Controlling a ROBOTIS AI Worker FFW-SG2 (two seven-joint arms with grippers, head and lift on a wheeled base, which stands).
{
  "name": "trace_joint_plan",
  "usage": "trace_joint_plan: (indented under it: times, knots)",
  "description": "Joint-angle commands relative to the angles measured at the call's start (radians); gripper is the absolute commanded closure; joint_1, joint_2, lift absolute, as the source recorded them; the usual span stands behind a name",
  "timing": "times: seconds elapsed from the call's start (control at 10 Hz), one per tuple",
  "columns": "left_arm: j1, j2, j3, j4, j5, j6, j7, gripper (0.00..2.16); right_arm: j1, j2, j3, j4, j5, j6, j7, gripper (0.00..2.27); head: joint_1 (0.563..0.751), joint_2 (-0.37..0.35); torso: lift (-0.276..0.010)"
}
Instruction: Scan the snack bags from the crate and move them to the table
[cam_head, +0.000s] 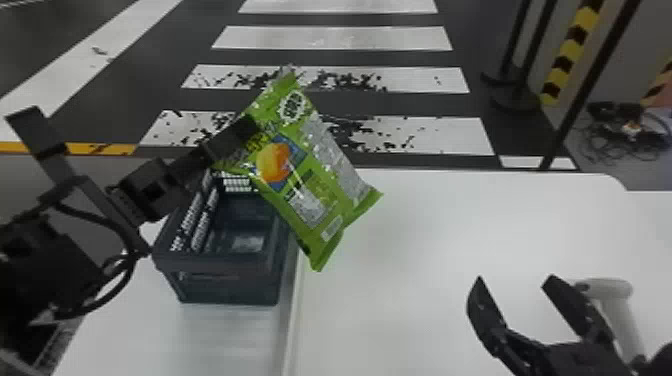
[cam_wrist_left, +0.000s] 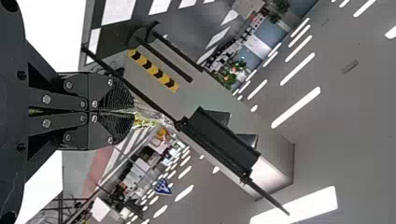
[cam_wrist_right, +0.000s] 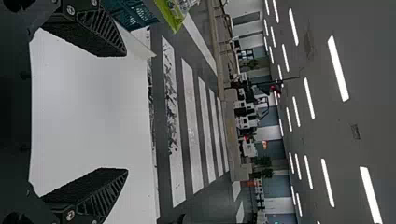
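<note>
Snack bag (cam_head: 327, 187) hangs tilted from the left gripper (cam_head: 246, 128) near the crate (cam_head: 227, 285).

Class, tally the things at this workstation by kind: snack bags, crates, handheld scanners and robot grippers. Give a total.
Snack bag: 1
Crate: 1
Handheld scanner: 1
Grippers, left gripper and right gripper: 2
Total: 5

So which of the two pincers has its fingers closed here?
The left pincer, on the crate's side: its fingers are shut on the green snack bag. The right pincer, over the white table, has its fingers spread apart.
</note>
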Motion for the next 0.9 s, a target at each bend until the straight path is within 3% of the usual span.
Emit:
trace_joint_plan:
  times: [0.0,0.2,0.5,0.8]
  knots:
    - [0.004,-0.016,-0.081,-0.002,-0.070,0.005,0.004,1.88,-0.003,0.000,-0.003,0.001,-0.004,0.000,0.000,0.11,0.695,0.021,-0.095]
    - [0.009,-0.041,-0.196,0.003,-0.184,0.014,0.010,1.88,-0.006,-0.002,-0.009,0.001,-0.016,-0.016,-0.002,0.11,0.695,-0.047,-0.095]
    - [-0.002,-0.070,-0.361,0.076,-0.307,0.017,0.014,1.88,0.000,-0.008,-0.032,0.001,-0.047,-0.040,-0.003,0.12,0.695,-0.142,-0.095]
    - [-0.048,-0.085,-0.463,0.182,-0.349,0.017,0.014,1.88,0.009,-0.015,-0.059,0.001,-0.082,-0.071,-0.011,0.12,0.695,-0.240,-0.095]
